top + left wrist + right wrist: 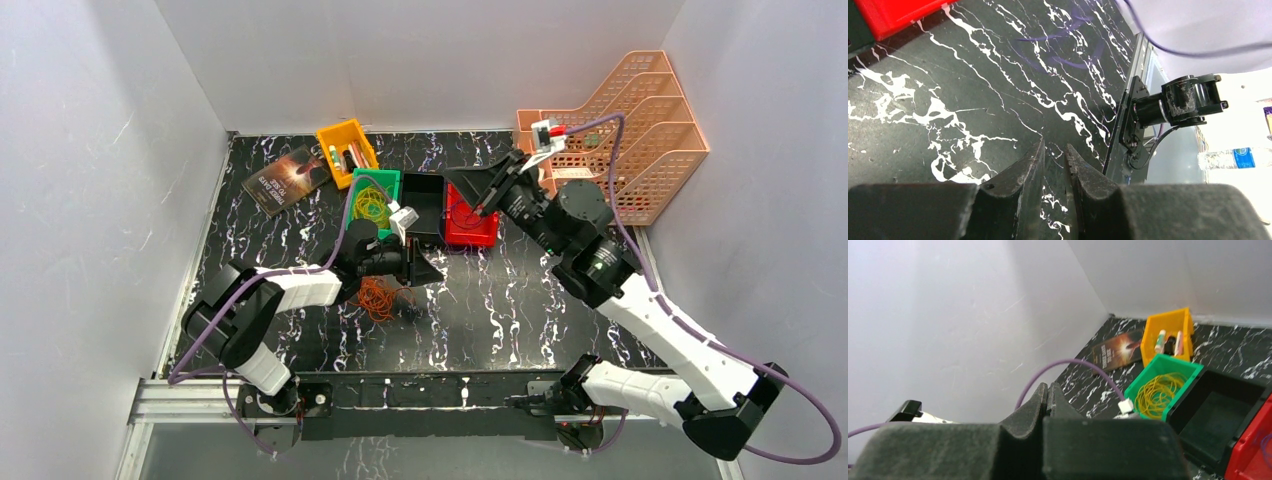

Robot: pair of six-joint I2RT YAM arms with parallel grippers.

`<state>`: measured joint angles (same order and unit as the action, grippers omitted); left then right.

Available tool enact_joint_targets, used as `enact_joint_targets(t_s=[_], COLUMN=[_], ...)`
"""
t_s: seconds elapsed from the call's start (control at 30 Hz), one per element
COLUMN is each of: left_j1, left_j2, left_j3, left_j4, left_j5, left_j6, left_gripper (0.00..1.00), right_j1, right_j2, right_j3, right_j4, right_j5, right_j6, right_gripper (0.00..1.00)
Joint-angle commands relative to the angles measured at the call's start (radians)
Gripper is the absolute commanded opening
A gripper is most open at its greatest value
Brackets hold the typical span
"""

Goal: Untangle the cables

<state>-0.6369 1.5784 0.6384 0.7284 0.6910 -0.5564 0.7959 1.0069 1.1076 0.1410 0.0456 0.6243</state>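
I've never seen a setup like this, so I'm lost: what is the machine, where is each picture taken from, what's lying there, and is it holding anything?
These are two robot arms bolted to a black marbled table. The wide picture looks down from above. The other two come from a camera on each wrist, looking past that arm's own fingers. On the table are a book, a peach file rack, a yellow bin of small items, a green bin with yellow cables, an empty black bin and a red bin. Orange cables lie loose beside the left tool, whose fingers show a narrow gap with nothing visible in it. The right tool, up by the bins, is shut and empty.
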Motion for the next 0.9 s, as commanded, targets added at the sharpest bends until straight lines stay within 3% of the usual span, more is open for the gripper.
enact_joint_targets(t_s=[0.0,0.27,0.47,0.87], left_j1=[-0.007,-0.009,-0.010,-0.008], left_j2=[-0.004,-0.011,-0.070,-0.311], left_j3=[-0.020,-0.042,-0.040,-0.035], left_j4=[0.016,-0.007,-0.101,-0.407], left_j5=[-0.007,-0.032,-0.104,-0.516], left_j6=[0.030,0.035,0.072,0.118], left_gripper=[0.20,0.21,0.38,0.59], right_j1=[0.000,0.000,0.000,-0.002], right_j2=[-0.053,-0.090,-0.084,0.097], right_j3=[0.113,0.199,0.205,0.333], right_j4=[-0.027,-0.097,-0.123,-0.143], right_j5=[0.071,0.149,0.167,0.217], right_j6=[-0.116,-0.233,-0.252,-0.370], right_gripper=[0.00,0.00,0.00,0.00])
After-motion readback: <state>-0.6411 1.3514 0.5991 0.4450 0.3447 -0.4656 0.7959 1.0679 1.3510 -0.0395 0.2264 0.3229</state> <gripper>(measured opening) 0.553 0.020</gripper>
